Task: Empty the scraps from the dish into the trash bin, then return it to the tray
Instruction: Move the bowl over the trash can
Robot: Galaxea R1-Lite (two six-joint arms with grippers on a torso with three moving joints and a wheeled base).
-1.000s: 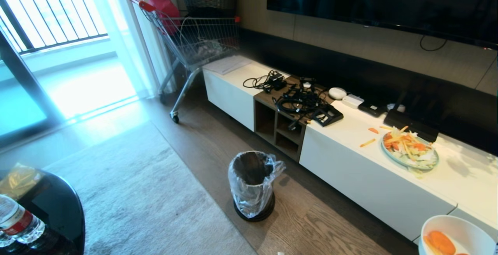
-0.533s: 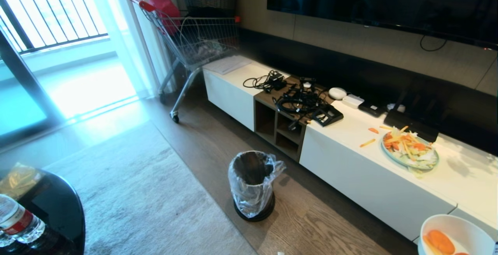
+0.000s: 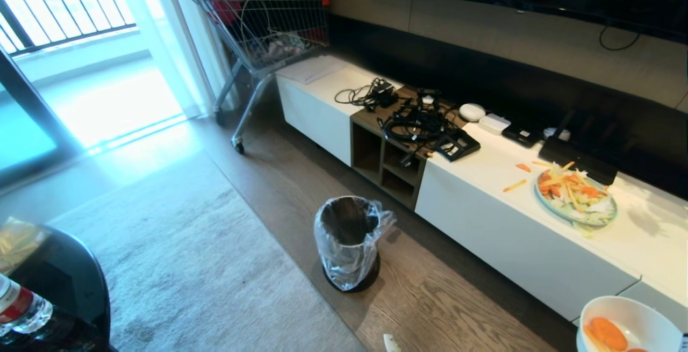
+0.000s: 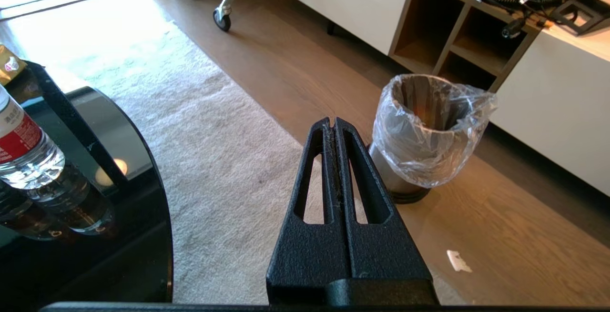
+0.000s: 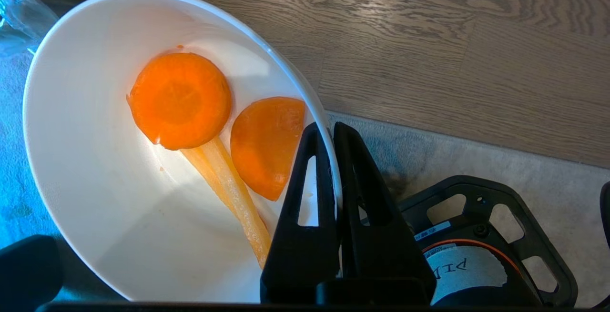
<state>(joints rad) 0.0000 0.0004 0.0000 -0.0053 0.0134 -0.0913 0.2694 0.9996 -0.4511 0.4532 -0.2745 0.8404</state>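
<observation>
Down at the lower right corner of the head view, the dish hangs in the air, off to the right of the bin and well apart from it. Right gripper is clamped tight on the dish's rim, one finger inside, one outside. Scraps sit inside: a round carrot slice, a half slice, a pale yellow strip. Bin stands on the wood floor beside the rug, bag crinkled over its mouth, just before the white cabinet. Left gripper hangs idle over the rug near the bin, fingers pressed together, holding nothing. Plate of vegetables rests on the cabinet.
</observation>
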